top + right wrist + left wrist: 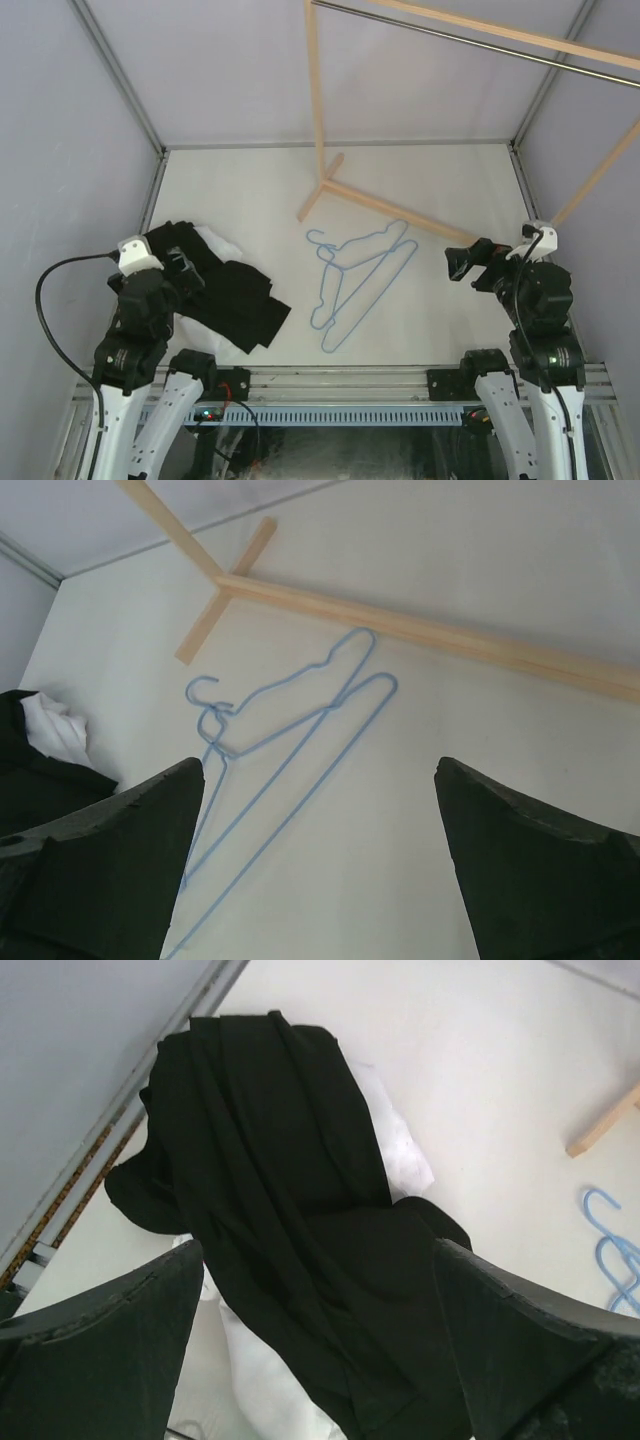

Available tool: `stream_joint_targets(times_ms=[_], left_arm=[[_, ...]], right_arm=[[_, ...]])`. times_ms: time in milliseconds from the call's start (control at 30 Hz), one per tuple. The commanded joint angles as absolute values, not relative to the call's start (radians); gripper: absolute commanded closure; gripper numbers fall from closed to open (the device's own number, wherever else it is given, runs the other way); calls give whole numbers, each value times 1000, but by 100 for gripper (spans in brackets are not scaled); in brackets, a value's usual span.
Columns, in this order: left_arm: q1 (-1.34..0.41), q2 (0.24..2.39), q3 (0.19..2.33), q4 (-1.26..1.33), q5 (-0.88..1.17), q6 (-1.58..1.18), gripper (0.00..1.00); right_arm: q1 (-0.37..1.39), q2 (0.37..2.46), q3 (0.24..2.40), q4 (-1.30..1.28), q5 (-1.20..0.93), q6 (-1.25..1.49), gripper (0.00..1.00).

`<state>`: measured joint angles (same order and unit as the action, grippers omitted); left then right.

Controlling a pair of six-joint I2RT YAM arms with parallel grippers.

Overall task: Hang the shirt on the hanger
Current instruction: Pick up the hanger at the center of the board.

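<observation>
- left gripper (320,1250): jaws spread wide, empty, above the cloth pile at table left
- black garment (243,297): crumpled, lying on top of the shirt
- shirt (402,1152): white, mostly buried under the black garment, only edges showing
- hangers (362,274): two blue wire ones, overlapping, flat at table centre, apart from the pile
- wooden rack foot (392,206): just behind the hangers
- right gripper (320,770): jaws apart, empty, over the table right of the hangers

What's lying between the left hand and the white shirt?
A black garment draped over the white shirt, covering most of it; the left wrist view shows this.
</observation>
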<state>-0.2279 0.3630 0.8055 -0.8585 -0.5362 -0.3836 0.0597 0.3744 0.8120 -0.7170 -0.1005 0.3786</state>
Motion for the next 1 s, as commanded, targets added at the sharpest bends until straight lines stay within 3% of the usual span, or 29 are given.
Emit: stream_joint_targets(times_ms=[0,233,600,967], left_arm=[[-176,409,852,-854,-406,-405,0],[-136,437,860,-861,-327,-426,0],[-121,462,874,-848,-262,-443,0],[-112,544,904,-860,-271,-476,10]], right_arm=[[-2,407,837,-695,-249,394,1],[-50,473,839,-736,-355,398,1],[-75,555,830,-847,-249,517,0],[-120,576,759,-837,-257,523,0]])
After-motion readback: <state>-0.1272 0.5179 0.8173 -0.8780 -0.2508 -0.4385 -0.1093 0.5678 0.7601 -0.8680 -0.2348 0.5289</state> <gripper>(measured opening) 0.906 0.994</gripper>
